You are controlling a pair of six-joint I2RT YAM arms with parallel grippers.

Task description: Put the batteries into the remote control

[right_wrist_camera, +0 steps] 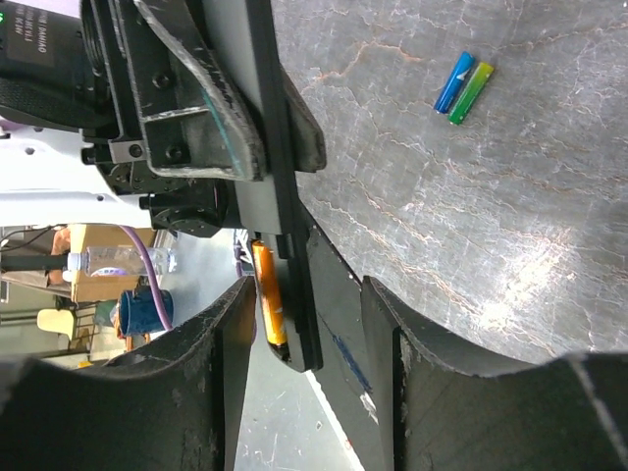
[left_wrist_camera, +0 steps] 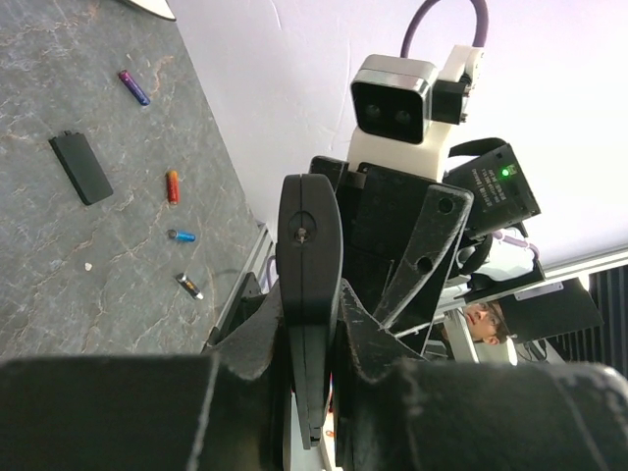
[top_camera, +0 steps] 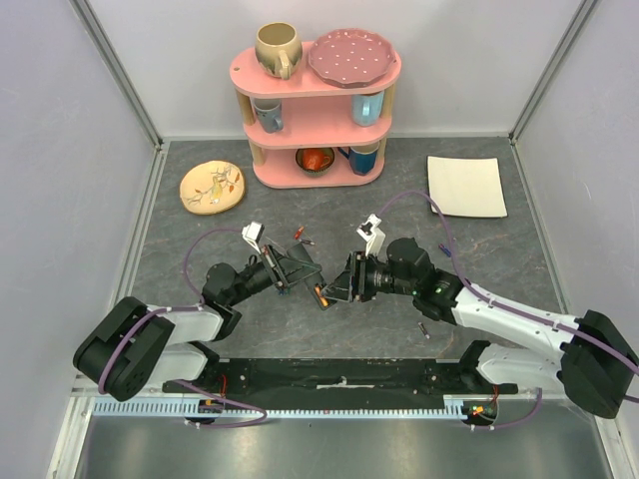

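Remote control (left_wrist_camera: 309, 226) is off the desk (top_camera: 529, 259), held in mid-air between the two arms and edge-on to both wrist cameras. Left claw (left_wrist_camera: 312, 343) is clamped hard on its flat faces, and one end of the remote sticks out free.

Right claw (right_wrist_camera: 309, 314) is about half spread, straddling that free end. Orange battery (right_wrist_camera: 267, 294) lies along one face of the remote, between it and one finger (right_wrist_camera: 211, 392) of my right claw. I cannot tell whether the pad touches it, or whether the cell is seated or only resting on the slot lip.

Spares on the desk:
- Blue battery (right_wrist_camera: 453, 82) and green battery (right_wrist_camera: 471, 93), side by side.
- Purple cell (left_wrist_camera: 134, 87) and a second orange cell (left_wrist_camera: 173, 185), loose near the battery cover (left_wrist_camera: 81, 167), which lies flat and well apart from the work.

Risks, as I judge them:
- If the squeeze lands off the cell's axis, the battery rolls out of the slot and drops.
- If the cell goes in skewed or wrong end first, it jams, and more pressure only levers the remote.
- The remote is held by one claw alone, so a sideways push from the right could twist or slide it in that grip.
- The claws sit very close together, so a small misjudged move knocks finger against finger.
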